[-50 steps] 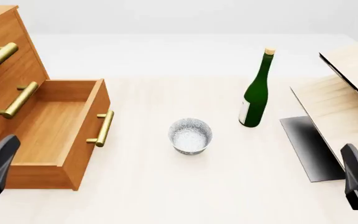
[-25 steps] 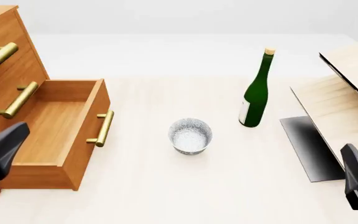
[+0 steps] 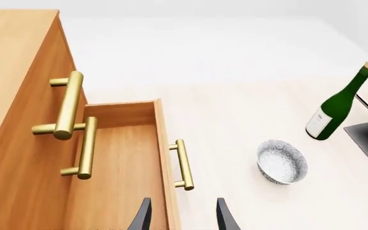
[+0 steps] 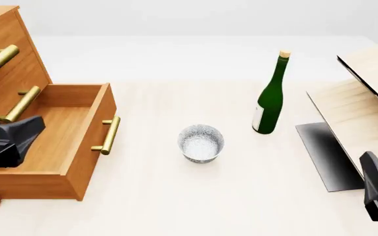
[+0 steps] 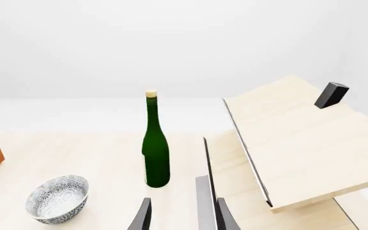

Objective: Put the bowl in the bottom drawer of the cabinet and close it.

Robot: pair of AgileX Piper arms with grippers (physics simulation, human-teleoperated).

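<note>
The bowl sits upright on the table, between the pulled-out bottom drawer and the green bottle, touching neither. Nobody has it yet! The left pincer hangs above the open drawer's front edge, tips spread and holding nothing. The right pincer waits low at the near right corner near the pale wooden structure, likewise spread and empty.

The step looks like the reach for the bowl. The left arm seems the natural pick, being closest to both bowl and cabinet. Best bet: swing clear of the brass handle, come down over the rim on the near side, and pinch one wall of the bowl, one tip inside and one outside. Keep well away from that bottle; it looks easy to topple.
</note>
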